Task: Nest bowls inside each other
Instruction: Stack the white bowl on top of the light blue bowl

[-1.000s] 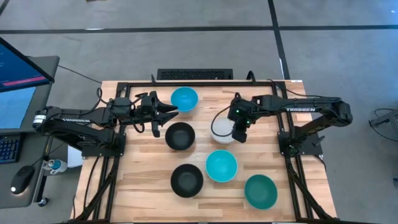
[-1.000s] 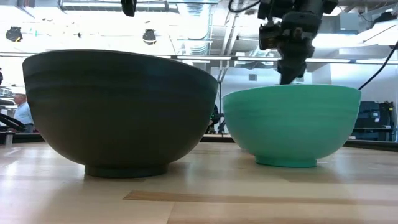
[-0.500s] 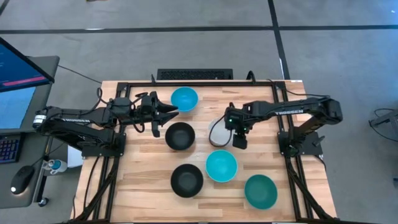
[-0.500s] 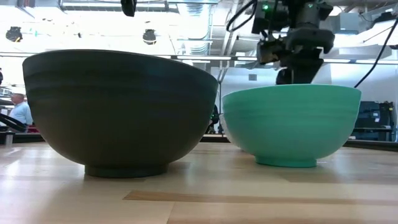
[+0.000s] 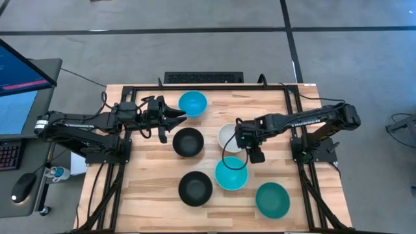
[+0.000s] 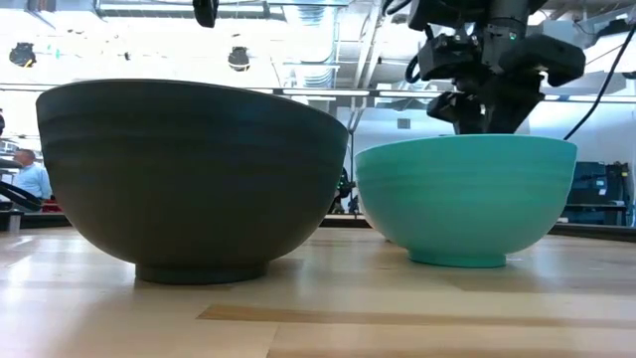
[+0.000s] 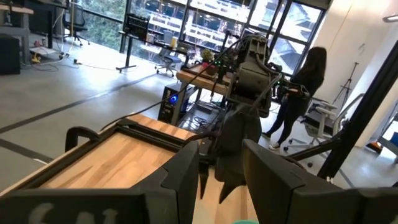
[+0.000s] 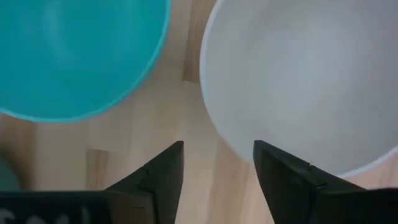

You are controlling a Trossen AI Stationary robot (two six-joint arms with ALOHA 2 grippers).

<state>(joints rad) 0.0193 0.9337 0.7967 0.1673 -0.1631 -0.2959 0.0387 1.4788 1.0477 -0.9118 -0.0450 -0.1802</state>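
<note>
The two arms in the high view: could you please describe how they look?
Both are dark, slim, jointed arms with white lettering on the links and black cables trailing along them. The left pincer and right pincer have two dark, tapered fingers each. A small green light shows near the right wrist.

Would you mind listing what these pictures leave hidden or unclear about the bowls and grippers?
- Low view: the black bowl and teal green bowl in front block the other four bowls.
- High view: the right arm covers part of the white bowl, so contact with the right gripper is uncertain.
- Left wrist view: no bowl shows whole beyond the left gripper.
</note>
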